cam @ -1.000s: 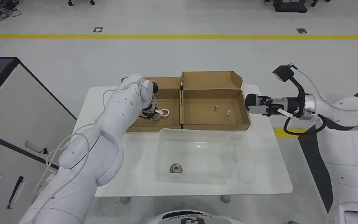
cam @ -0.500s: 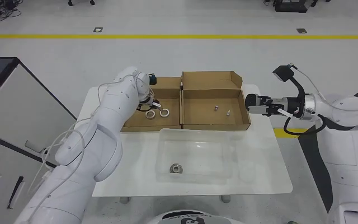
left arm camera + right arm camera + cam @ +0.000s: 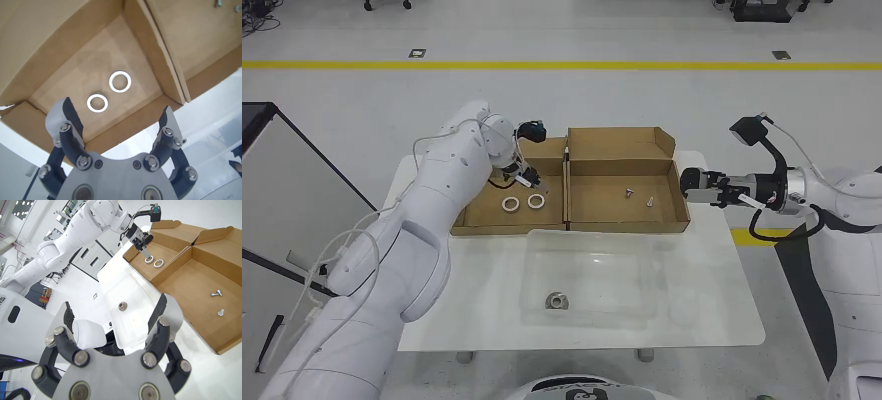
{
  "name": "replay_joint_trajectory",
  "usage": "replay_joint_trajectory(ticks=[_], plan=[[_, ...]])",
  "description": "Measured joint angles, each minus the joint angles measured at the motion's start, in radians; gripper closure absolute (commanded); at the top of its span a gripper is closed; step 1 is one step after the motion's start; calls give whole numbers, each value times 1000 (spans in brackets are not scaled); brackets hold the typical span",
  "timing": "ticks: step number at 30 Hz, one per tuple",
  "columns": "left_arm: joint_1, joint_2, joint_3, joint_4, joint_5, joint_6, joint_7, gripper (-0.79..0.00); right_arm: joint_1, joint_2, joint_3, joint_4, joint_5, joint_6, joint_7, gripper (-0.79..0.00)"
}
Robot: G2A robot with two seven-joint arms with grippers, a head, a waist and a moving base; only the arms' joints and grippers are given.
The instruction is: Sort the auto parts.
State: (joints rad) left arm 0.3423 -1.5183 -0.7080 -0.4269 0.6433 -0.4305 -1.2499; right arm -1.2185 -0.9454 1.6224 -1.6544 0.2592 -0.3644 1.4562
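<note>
Your left pincer (image 3: 116, 107) hangs spread and empty over the left box (image 3: 485, 208); two rings (image 3: 88, 103) (image 3: 111, 81) lie flat on the box floor directly under it, side by side and just apart; one sits almost beneath a fingertip, the other a little beyond, towards the wall shared with the right box (image 3: 607, 208). Your right pincer (image 3: 684, 187) is also spread and empty, level with the right box's outer wall and outside it; two bolts (image 3: 628, 190) (image 3: 650, 199) lie just inside that wall from it, close together.

The part that matters now is the hub (image 3: 556, 300), alone in the clear bin (image 3: 592, 236) on the tabletop (image 3: 712, 290); from the left pincer it lies back towards the robot, past the box's near wall and the bin's rim, and lower; from the right pincer it lies back and well across, with the right box's corner between. The left pincer looks the nearer of the two; I'd give it the pick.

The hub is round and seems to rest flange down with its bore upward, so it shows no long axis and no wrist angle looks favoured; come straight down inside the bin walls. It matches neither rings nor bolts, so which box takes it I can't judge.
</note>
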Motion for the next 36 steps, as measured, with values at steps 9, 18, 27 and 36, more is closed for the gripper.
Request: replay_joint_trajectory(ticks=[9,18,27,36], plan=[[34,30,-23,-118,-12,-29,-76,-785,0,0,0,0,0,0,0,-785],[34,30,-23,-118,-12,-29,-76,-785,0,0,0,0,0,0,0,-785],[93,49,3,-269,-51,-62,-79,-785,0,0,0,0,0,0,0,-785],[202,158,85,-720,-107,49,-190,-785,0,0,0,0,0,0,0,-785]])
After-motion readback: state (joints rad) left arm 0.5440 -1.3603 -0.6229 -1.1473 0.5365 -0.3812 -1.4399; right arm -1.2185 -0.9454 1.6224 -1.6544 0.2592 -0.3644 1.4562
